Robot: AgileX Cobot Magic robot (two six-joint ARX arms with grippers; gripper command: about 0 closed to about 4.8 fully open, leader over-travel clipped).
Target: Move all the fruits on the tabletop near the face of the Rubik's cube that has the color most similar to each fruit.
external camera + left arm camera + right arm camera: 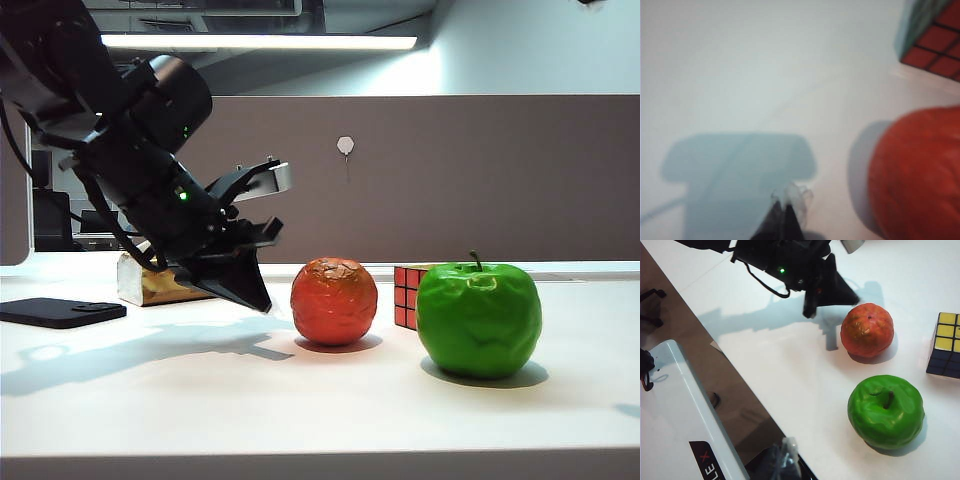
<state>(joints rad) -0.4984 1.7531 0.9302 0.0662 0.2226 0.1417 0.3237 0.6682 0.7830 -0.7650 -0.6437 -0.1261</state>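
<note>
Left fingers [786, 212] (pressed together) beside red-orange fruit [920, 175]

Two fruits on the white tabletop [330, 410]: one large glossy green apple [479, 318] with a dark stem, and one smaller round red-orange fruit [334, 301] with wrinkled skin. One small Rubik's cube [407, 297] with black grid lines. One gold box [155, 284] and one flat black slab [60, 312] toward the back. Two grippers: the left gripper [258, 296], one black pointed pair of fingers, and the right gripper [785, 455], visible only in its own wrist view.
</note>
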